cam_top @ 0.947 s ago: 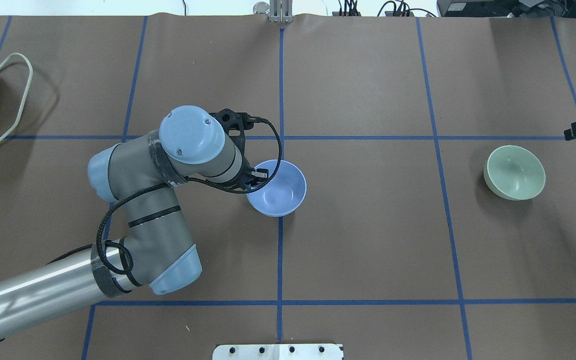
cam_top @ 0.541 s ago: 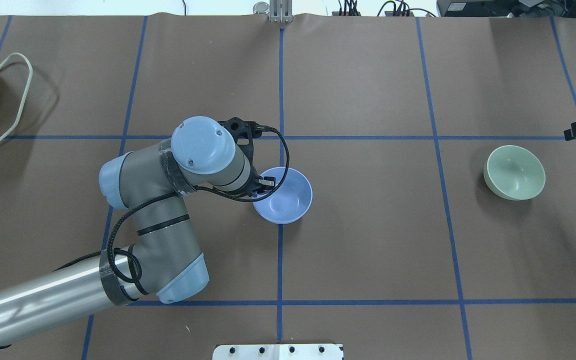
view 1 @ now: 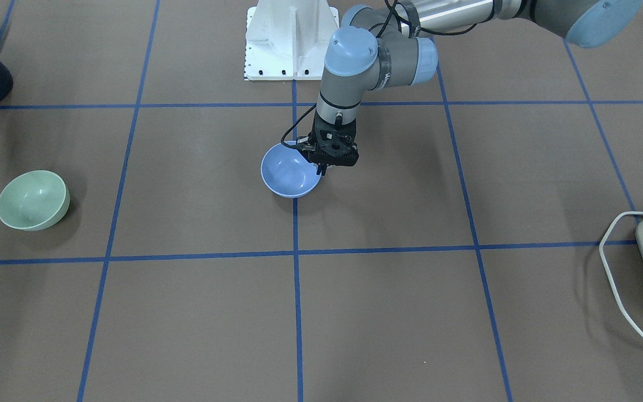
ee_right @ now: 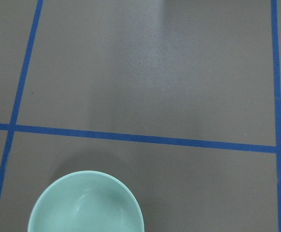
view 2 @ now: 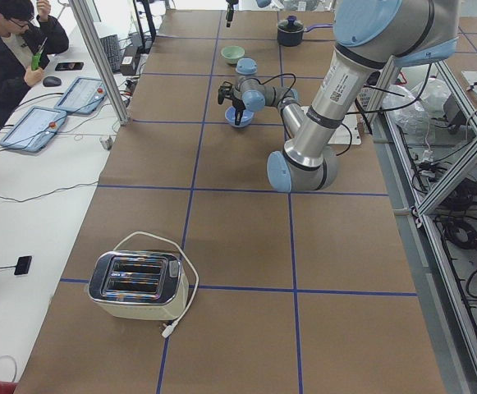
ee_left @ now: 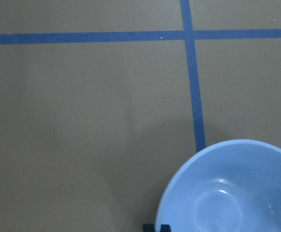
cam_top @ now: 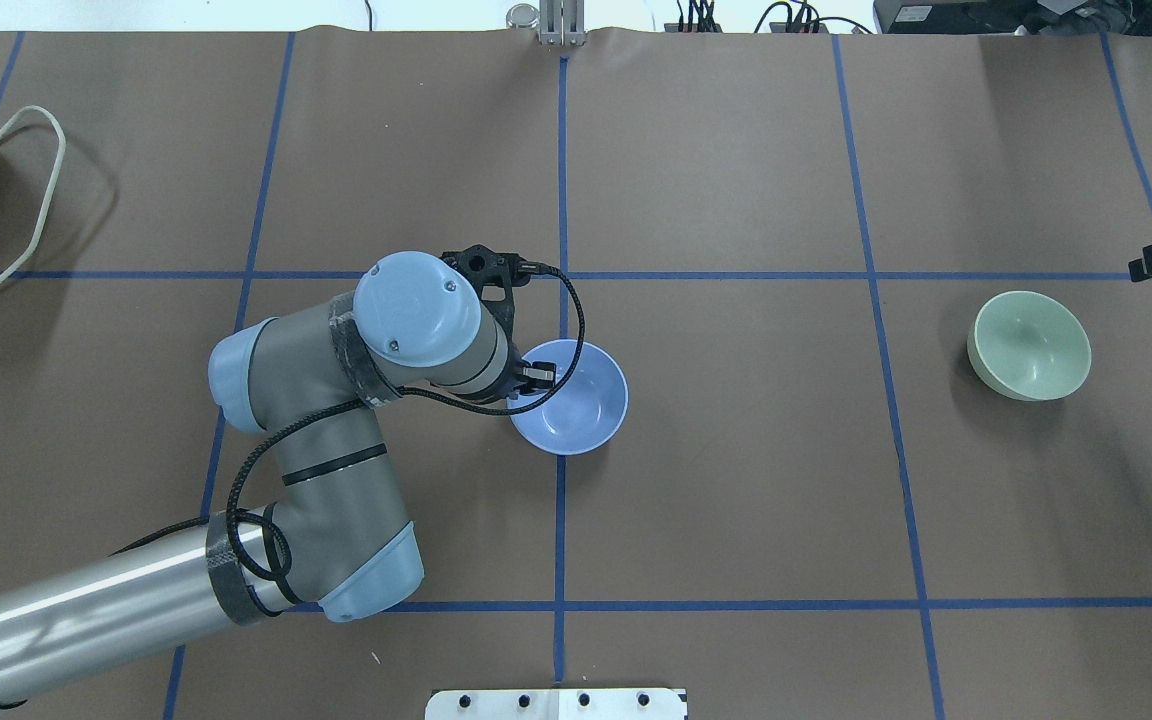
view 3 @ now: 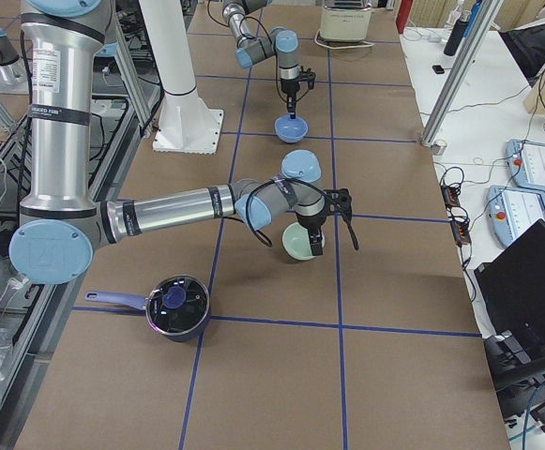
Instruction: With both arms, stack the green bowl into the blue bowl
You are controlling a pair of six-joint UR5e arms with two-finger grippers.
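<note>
Tabletop (cam_top: 736, 500): bent left arm's fingers (view 1: 321, 167) seemingly clamp blue bowl's (view 1: 288, 176) rim; right fingers (view 3: 315, 246) unclear.

First bowl (cam_top: 576, 405) at table (cam_top: 736, 500) centre, second bowl (cam_top: 1029, 345) far right

The left claw (view 1: 321, 168) is pointed down and clamped on the rim of the blue bowl (view 1: 287, 178); the right claw (view 3: 317, 242) is held raised.

Glossy blue bowl (cam_top: 581, 405) upright, rim pinched in my left claw (cam_top: 533, 376); mint green bowl (cam_top: 1029, 345) upright, well apart to my right
</note>
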